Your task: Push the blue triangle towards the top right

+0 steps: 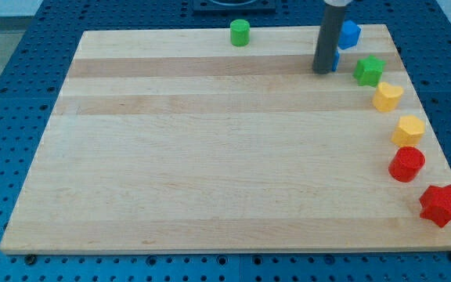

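Observation:
My tip (322, 70) rests on the wooden board (210, 157) near its top right corner. A small blue block, only a sliver of it showing (336, 61), sits right behind the rod on its right side; its shape is hidden, and it seems to touch the rod. Another blue block (351, 34), a blocky shape, lies just above and to the right of the rod near the board's top edge.
A green cylinder (239, 33) stands at the top edge. Down the right edge lie a green star (369, 70), a yellow heart (387, 96), a yellow hexagon (408, 129), a red cylinder (406, 164) and a red star (441, 204).

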{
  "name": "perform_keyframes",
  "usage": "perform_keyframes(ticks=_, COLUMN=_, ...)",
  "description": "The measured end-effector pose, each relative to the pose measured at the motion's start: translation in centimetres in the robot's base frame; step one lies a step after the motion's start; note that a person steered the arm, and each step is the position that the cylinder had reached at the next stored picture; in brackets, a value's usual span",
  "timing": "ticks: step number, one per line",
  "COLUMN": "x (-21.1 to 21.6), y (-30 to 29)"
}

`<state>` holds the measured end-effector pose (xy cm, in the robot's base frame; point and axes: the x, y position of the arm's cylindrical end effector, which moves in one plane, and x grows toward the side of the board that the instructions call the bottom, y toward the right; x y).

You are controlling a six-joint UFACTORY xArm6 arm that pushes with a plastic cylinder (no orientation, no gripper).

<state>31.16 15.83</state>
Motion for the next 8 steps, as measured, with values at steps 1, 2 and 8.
perform_keyframes(ticks=1, x=-0.6, y=0.8)
perform_keyframes(ticks=2, x=-1.0, y=-2.3)
perform_keyframes(ticks=8, x=-5.8, y=0.0)
